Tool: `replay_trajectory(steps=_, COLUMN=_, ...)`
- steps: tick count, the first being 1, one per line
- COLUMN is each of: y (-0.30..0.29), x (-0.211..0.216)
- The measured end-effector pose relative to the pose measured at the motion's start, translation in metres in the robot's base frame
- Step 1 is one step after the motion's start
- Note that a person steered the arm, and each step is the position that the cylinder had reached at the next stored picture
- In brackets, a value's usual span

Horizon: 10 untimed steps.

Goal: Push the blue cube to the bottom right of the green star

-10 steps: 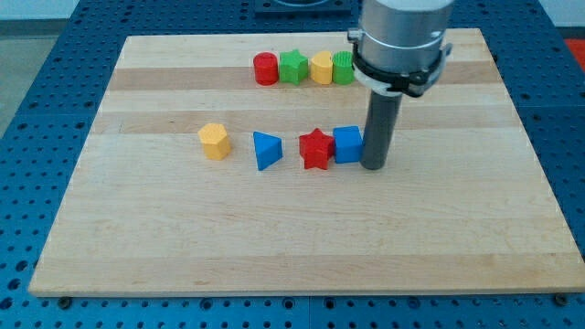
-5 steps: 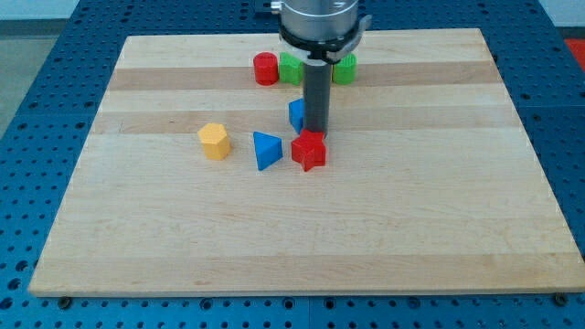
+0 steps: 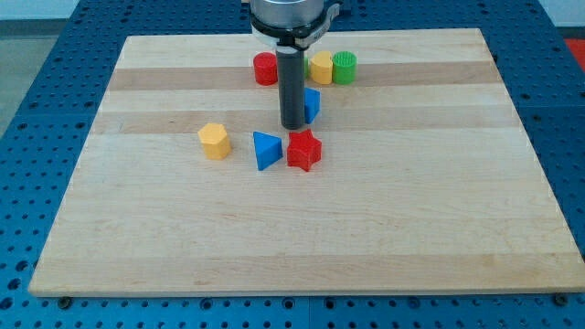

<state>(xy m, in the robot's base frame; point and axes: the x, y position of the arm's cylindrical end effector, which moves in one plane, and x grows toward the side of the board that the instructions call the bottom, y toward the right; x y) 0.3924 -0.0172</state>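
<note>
Although this arm carries no claw at all, so there is nothing to report as apart or clamped, its straight dark rod comes down to my tip (image 3: 293, 125), planted on the pale wooden bench (image 3: 439, 201) touching the view's left face of the small blue cube (image 3: 312, 105). That cube sits just below the row of blocks at the view's top, and the rod covers much of its left half.

The green star the task names is hard to make out: the rod stands in front of where it should be, between the red cylinder (image 3: 265, 68) and the yellow rounded block (image 3: 321, 67), and only a sliver of green shows there. The green cylinder (image 3: 345, 68) closes the row on the view's right.

The risk, as I judge it, is that a push from this side drives the cube up into the yellow rounded block and scatters the row, shifting the star itself. A glancing contact could also spin the cube off line.

Below, the red star (image 3: 303, 150), blue triangular wedge (image 3: 266, 149) and yellow hexagonal block (image 3: 214, 141) lie apart from the action.
</note>
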Motion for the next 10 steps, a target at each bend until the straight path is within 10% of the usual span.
replay_trajectory(steps=10, y=0.023, x=-0.041)
